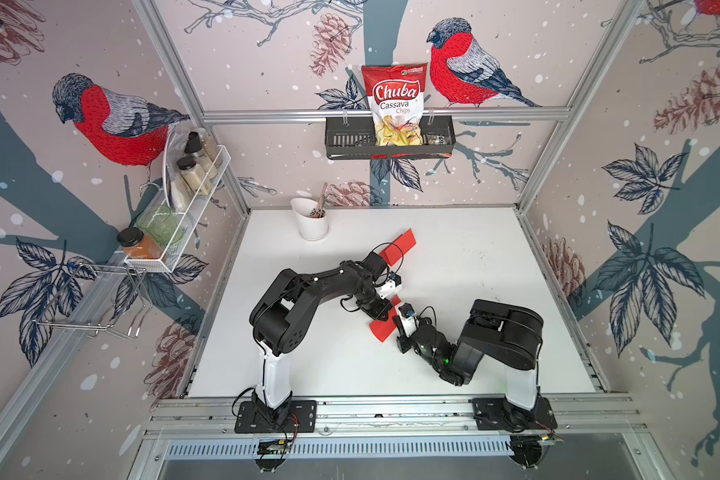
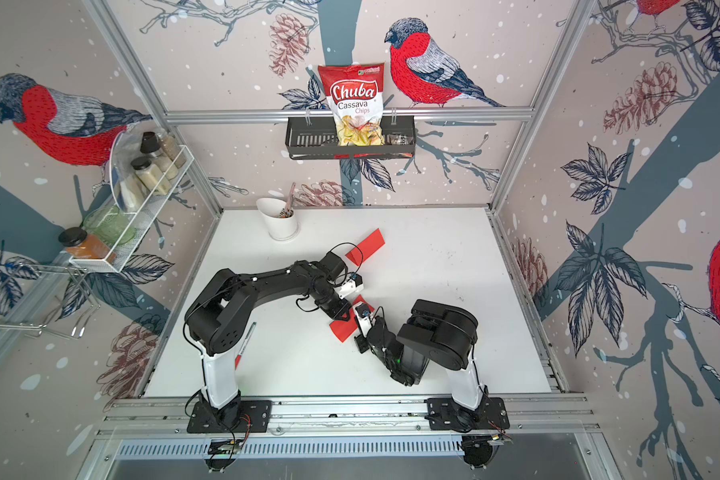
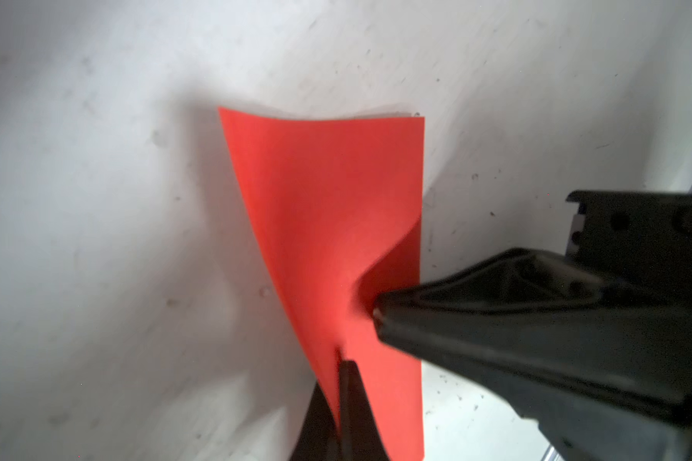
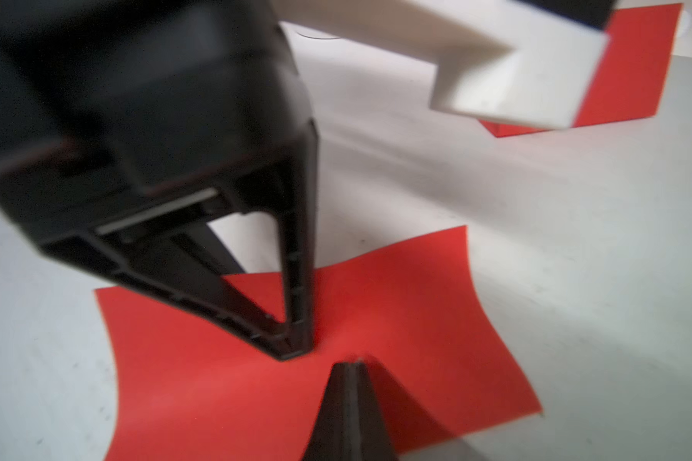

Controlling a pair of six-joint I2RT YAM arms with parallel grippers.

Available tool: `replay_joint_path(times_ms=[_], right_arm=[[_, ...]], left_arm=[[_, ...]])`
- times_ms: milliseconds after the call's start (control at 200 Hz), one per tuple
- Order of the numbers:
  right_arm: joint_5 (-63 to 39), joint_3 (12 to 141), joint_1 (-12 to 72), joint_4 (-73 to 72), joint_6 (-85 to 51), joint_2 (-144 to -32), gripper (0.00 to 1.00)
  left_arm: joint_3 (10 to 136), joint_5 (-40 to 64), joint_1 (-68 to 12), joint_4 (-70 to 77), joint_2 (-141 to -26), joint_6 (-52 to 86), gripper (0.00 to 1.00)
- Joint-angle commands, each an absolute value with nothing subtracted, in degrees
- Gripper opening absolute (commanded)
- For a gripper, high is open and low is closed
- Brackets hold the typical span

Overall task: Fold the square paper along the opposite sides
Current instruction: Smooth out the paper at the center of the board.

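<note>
The red paper (image 1: 381, 330), already a narrow doubled strip, lies on the table (image 1: 474, 270) directly under both claws, which meet over its middle. The left claw (image 3: 342, 383) has its fingers together, and a bowed upper layer of the paper seems to run between them, so it looks clamped on that flap. From this claw the strip's long axis runs straight out ahead, in line with the way the fingers point, and the free end lies well ahead of them. The right claw (image 4: 352, 369) is also closed, its tips bearing down on the sheet rather than clearly gripping it. It comes in across the strip, so the long axis runs crosswise to it, with red paper spreading to both sides of its tip. The left claw's tip stands just ahead of it, almost touching. The paper puckers around the two tips and its edges curve inward. Neither arm is nearer, since both are on the sheet. The next move probably turns on the upper layer standing up off the lower one ahead of the left claw. It needs laying down along that axis while the right tip pins the middle. Which long edge is the crease cannot be told. A second red paper (image 1: 402, 245) lies well beyond both claws, apart from this one.
</note>
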State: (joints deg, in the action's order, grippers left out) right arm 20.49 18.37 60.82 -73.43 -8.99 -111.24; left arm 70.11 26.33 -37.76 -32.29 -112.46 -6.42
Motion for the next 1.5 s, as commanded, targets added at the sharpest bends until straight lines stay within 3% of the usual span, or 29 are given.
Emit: replay_joint_path(times_ms=[0, 650, 880, 1096, 1251, 1496], right_arm=[[23.25, 17.5, 59.08, -67.83, -12.34, -109.92, 0.0], [17.67, 18.32, 50.2, -60.57, -17.9, -110.23, 0.0], [17.18, 17.32, 47.65, -59.82, -16.07, -104.5, 0.0], [13.63, 12.39, 53.25, -71.14, -9.87, -95.27, 0.0], [11.47, 15.77, 59.37, -74.39, -9.92, -98.74, 0.0], [9.29, 20.29, 59.88, -76.9, -8.6, -105.93, 0.0]], left_arm=[[68.9, 19.39, -37.8, -35.25, -113.25, -7.2, 0.0], [67.16, 18.47, -37.79, -34.14, -111.77, -7.03, 0.0], [67.16, 17.74, -37.37, -33.73, -110.87, -5.48, 0.0], [66.92, 15.47, -33.63, -31.8, -108.95, -0.35, 0.0], [65.85, 15.86, -32.35, -30.25, -107.59, 1.8, 0.0], [65.31, 16.26, -32.26, -29.88, -108.02, 2.47, 0.0]])
